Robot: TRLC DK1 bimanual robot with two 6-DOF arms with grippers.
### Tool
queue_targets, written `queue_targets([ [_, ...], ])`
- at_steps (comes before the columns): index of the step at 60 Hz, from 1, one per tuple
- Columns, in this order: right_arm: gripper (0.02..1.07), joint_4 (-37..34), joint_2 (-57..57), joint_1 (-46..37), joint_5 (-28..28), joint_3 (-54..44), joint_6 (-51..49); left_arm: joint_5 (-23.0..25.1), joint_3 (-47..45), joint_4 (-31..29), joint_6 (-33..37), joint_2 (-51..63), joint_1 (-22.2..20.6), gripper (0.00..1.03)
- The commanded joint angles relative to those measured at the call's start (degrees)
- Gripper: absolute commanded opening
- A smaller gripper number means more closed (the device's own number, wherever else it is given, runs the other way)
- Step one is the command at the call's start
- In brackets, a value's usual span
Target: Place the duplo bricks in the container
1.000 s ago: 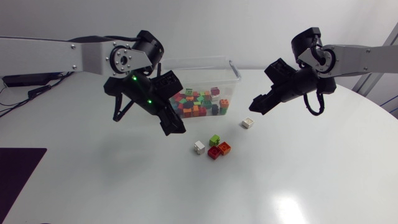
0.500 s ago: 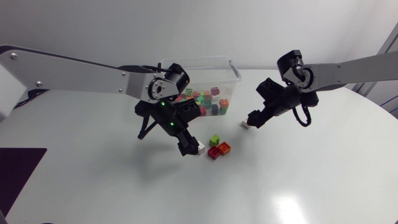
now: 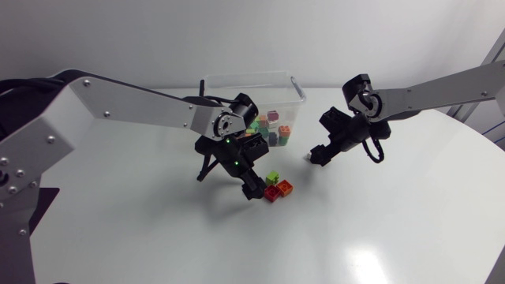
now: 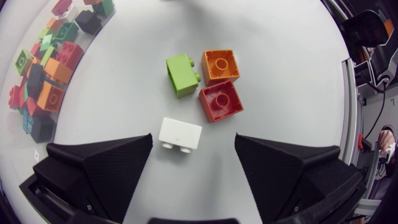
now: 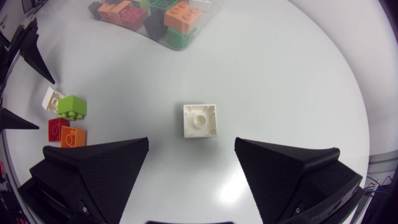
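My left gripper [image 4: 193, 139] wide, white brick [image 4: 180, 135] between fingers [image 4: 106, 168], untouched | my right gripper [image 5: 191, 142] wide, second white brick [image 5: 200, 120] just ahead | container [image 3: 252, 76] near, beyond both | risk: my brick sits skewed to the fingers, closing may spin it into red brick [image 4: 220, 100]

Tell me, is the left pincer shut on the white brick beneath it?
No, the white brick lies on the table between the open fingers of the left pincer, touching neither.
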Motion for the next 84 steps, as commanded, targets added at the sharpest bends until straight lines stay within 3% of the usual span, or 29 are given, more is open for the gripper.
queue_targets([
  [1, 1.02, 0.28, 3.18, 0.00, 0.20, 2.56, -1.81, -0.64, 2.06, -0.09, -1.44, 2.69, -0.11, 0.89],
  [16, 0.97, -0.95, 8.72, 0.27, -0.07, 8.36, -4.09, -1.69, 3.20, 0.35, -1.61, 4.89, -0.37, 0.71],
  [23, 0.84, -1.30, 10.12, 0.18, -0.24, 9.15, -5.15, -1.60, 3.73, 0.53, -1.61, 5.41, -0.28, 0.45],
  [31, 0.60, -1.48, 10.56, -0.17, -0.60, 9.24, -6.38, -1.69, 4.00, 0.44, -0.82, 5.76, -0.55, 0.41],
  [34, 0.53, -2.01, 10.65, -0.26, -0.77, 9.24, -6.73, -1.69, 3.91, 0.44, 0.32, 5.76, -0.64, 0.41],
  [40, 0.50, -2.09, 10.65, -0.35, -0.95, 9.06, -7.08, -1.69, 3.91, 0.44, 1.20, 5.59, -0.28, 0.41],
  [44, 0.34, -2.09, 10.65, -0.35, -1.04, 8.71, -7.52, -1.69, 3.38, 0.44, 2.69, 5.15, -0.20, 0.41],
  [46, 0.34, -2.18, 10.56, -0.35, -1.12, 8.62, -7.61, -1.69, 3.20, 0.44, 3.75, 4.80, -0.20, 0.43],
  [49, 0.34, -2.27, 10.21, -0.35, -1.30, 8.10, -7.87, -1.69, 3.12, 0.35, 4.54, 4.53, -0.02, 0.54],
  [50, 0.34, -2.27, 10.04, -0.35, -1.30, 7.92, -7.96, -1.69, 2.85, 0.35, 5.68, 4.27, -0.02, 0.69],
  [53, 0.34, -2.27, 9.42, -0.35, -1.39, 7.30, -8.05, -1.69, 2.85, 0.35, 7.00, 4.18, 0.24, 0.83],
  [78, 0.34, -4.91, -3.50, 0.18, -2.71, 2.03, -8.40, -1.69, 3.64, 0.35, 12.01, 4.80, 0.95, 0.86],
  [80, 0.34, -5.35, -4.73, 0.27, -2.97, 1.85, -8.40, -1.69, 3.64, 0.35, 12.36, 4.89, 0.95, 0.83],
  [84, 0.34, -5.87, -7.01, 0.62, -3.23, 1.50, -8.05, -1.52, 3.56, 0.44, 13.24, 5.06, 0.95, 0.70],
])
